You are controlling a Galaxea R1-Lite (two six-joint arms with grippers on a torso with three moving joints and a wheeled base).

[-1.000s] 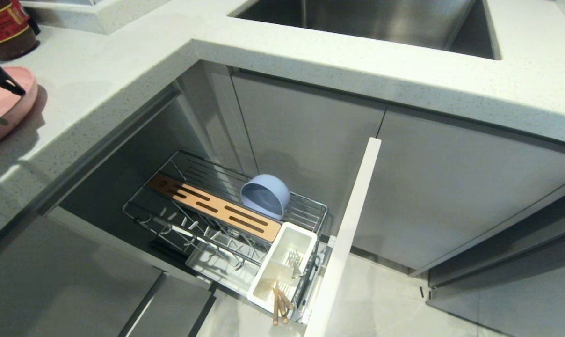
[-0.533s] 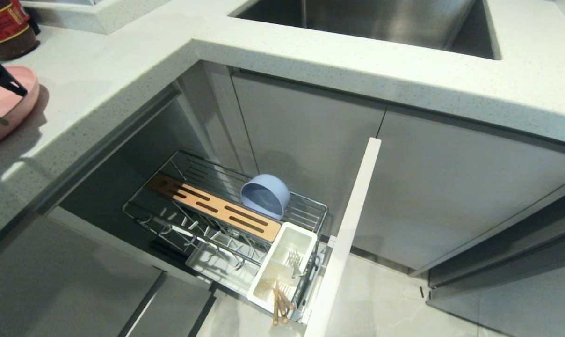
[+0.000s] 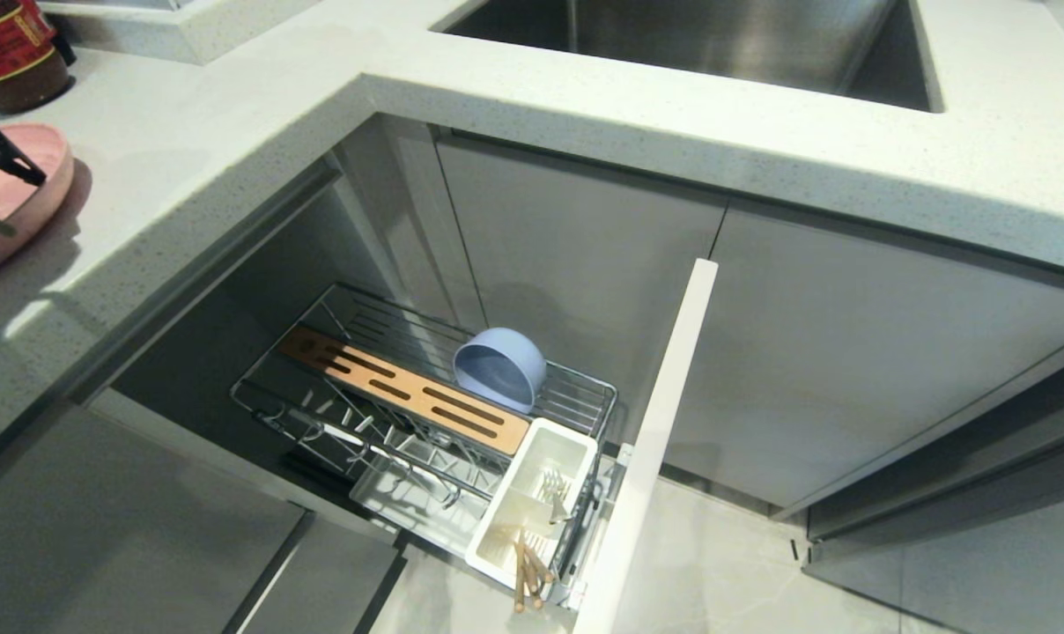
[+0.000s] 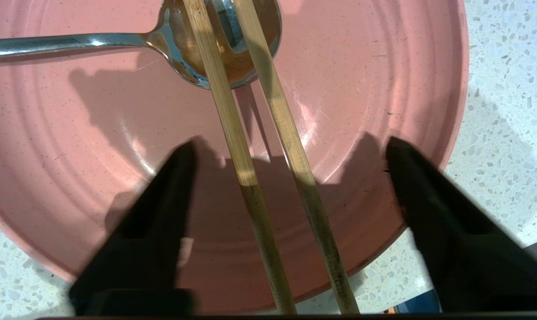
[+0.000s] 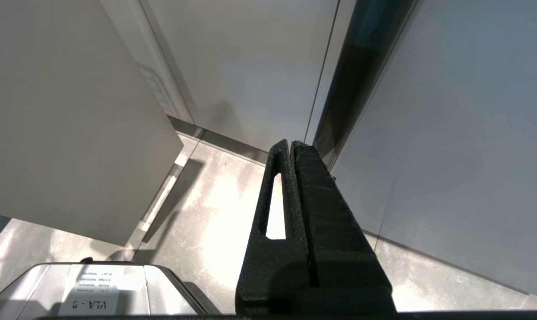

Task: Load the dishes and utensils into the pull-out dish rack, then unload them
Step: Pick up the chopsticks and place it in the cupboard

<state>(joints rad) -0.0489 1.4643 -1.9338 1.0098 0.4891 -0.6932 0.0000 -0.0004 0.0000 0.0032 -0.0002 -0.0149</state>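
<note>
Over the pink plate (image 4: 73, 133), left end effector (image 4: 290, 155) fingers apart, straddling chopsticks (image 4: 233, 129); spoon (image 4: 73, 42) at 11 o'clock.

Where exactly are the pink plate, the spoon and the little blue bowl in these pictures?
pink plate (image 4: 73, 146), left wrist view: bare ridged inner surface.
spoon (image 4: 64, 42), left wrist view: middle of its silver handle.
blue bowl (image 3: 495, 373), head view: hollow inside, tipped on its side in the wire rack.

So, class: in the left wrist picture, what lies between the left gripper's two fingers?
The pair of wooden chopsticks, side by side on the pink plate; the left gripper straddles them, fingers apart. Their far ends cross the spoon bowl.
</note>
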